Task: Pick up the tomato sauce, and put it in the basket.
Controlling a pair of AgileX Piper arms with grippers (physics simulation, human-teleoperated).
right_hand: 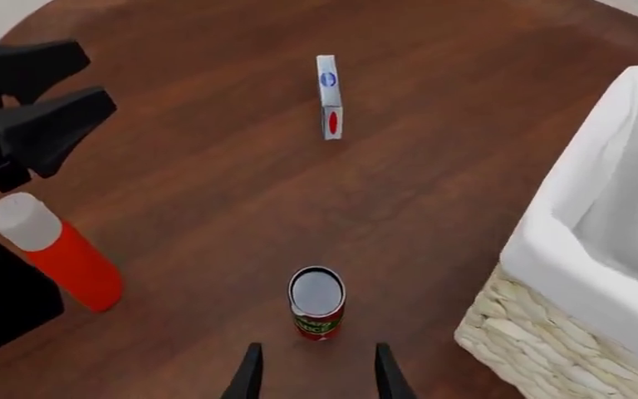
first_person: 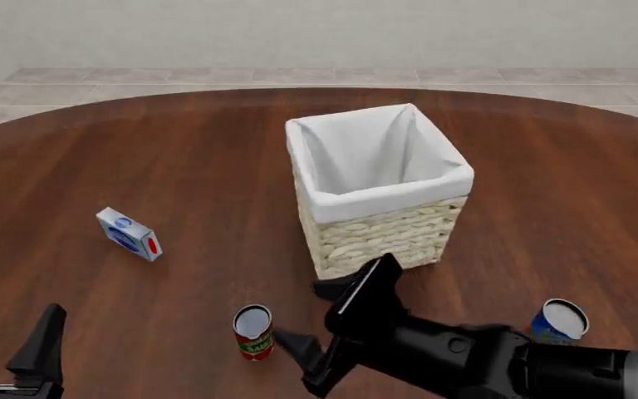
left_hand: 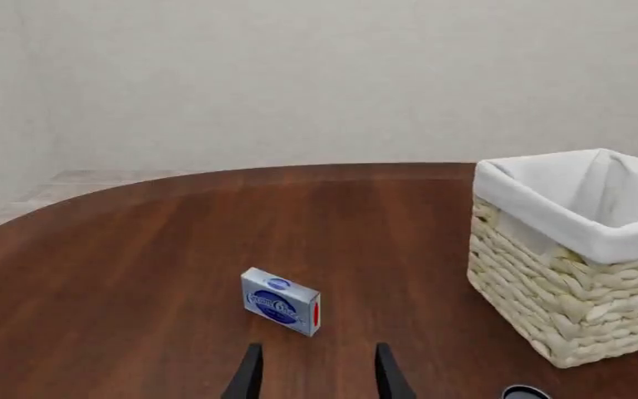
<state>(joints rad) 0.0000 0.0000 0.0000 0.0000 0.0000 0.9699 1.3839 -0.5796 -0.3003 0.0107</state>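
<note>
Progress check: we are seeing the tomato sauce (first_person: 253, 332) standing upright on the table (first_person: 186, 166), untouched, in front of the basket (first_person: 378, 189) and apart from its near wall. Nothing is showing inside the basket's white lining, so we are judging the pick as not yet made.

We are watching the right gripper (first_person: 331, 332) coming in from the right with its jaws spread wide, holding nothing; the lower finger tip is sitting just beside the can. In the right wrist view the can (right_hand: 316, 302) is lining up between the two finger tips, just ahead of them.

We are seeing the left gripper (first_person: 14, 337) parked low at the left edge, fingers apart and empty, well apart from the can.

We are also noting a small blue-and-white box (first_person: 129, 233) off to the left and a blue can (first_person: 558, 322) to the right; neither matters here.

Still left, as we are reading it: close on the can, lift, carry over the rim, release.
</note>
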